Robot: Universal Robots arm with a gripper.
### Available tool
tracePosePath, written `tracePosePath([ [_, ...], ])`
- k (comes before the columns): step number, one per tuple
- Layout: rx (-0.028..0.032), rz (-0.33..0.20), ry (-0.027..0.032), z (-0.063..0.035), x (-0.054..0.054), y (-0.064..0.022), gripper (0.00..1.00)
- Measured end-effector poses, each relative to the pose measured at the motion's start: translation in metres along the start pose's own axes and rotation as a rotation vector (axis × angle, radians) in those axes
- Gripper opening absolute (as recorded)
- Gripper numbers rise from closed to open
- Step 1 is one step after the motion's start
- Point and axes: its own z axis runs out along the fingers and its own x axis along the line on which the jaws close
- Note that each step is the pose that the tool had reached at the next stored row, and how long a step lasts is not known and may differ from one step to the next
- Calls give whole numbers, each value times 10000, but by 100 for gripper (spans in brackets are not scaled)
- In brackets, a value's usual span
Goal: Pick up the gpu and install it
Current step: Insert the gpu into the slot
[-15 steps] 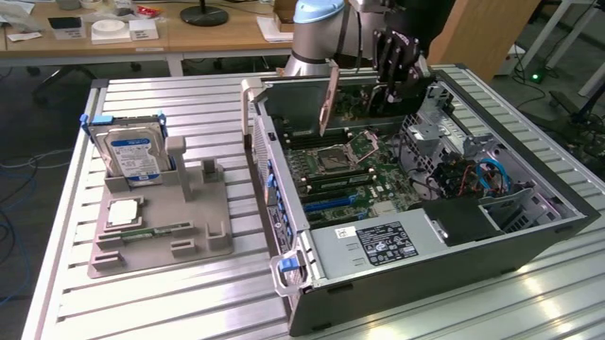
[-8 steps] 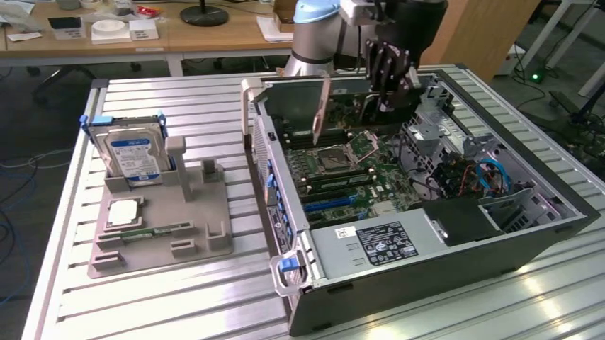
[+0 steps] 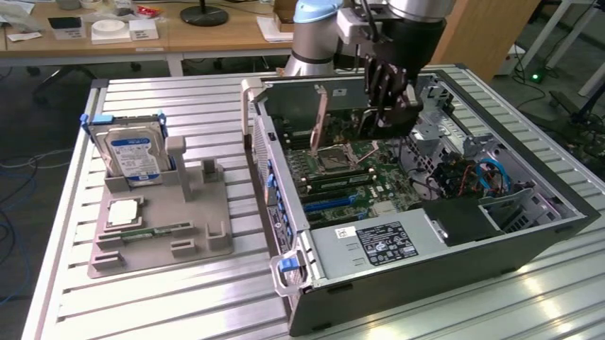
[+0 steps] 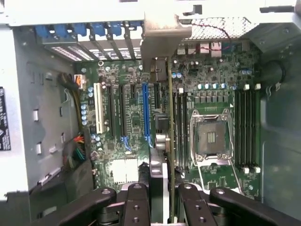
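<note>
My gripper (image 3: 386, 106) is reaching down into the open computer case (image 3: 529, 234) and is shut on the gpu (image 3: 378, 126), which it holds upright above the motherboard (image 3: 345, 180). In the wrist view the gpu (image 4: 170, 117) shows edge-on as a thin green blade with a black cooler on one face. It sits between the black fingers (image 4: 136, 202) of the gripper (image 4: 162, 200), and its metal bracket (image 4: 157, 37) points to the case's rear slots. It hangs between the blue expansion slot (image 4: 145, 113) and the processor socket (image 4: 210, 136).
A grey parts holder (image 3: 161, 244) lies on the slatted table at the exterior view's left, with a silver hard drive (image 3: 132, 152) standing in it and a memory stick (image 3: 151, 231) lying flat. Cables and the drive cage (image 3: 472, 177) crowd the case's right side. The power supply (image 3: 378, 244) sits at the front.
</note>
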Motion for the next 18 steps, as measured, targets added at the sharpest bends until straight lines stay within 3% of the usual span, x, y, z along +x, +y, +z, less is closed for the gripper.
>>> tracePosePath([
  [6, -12, 83, 3, 108, 36, 68, 28],
  [11, -25, -429, -3, 199, 40, 83, 28],
  [16, -27, -461, 5, 289, 57, 252, 28],
  [18, -27, -464, 6, 324, 75, 256, 28],
])
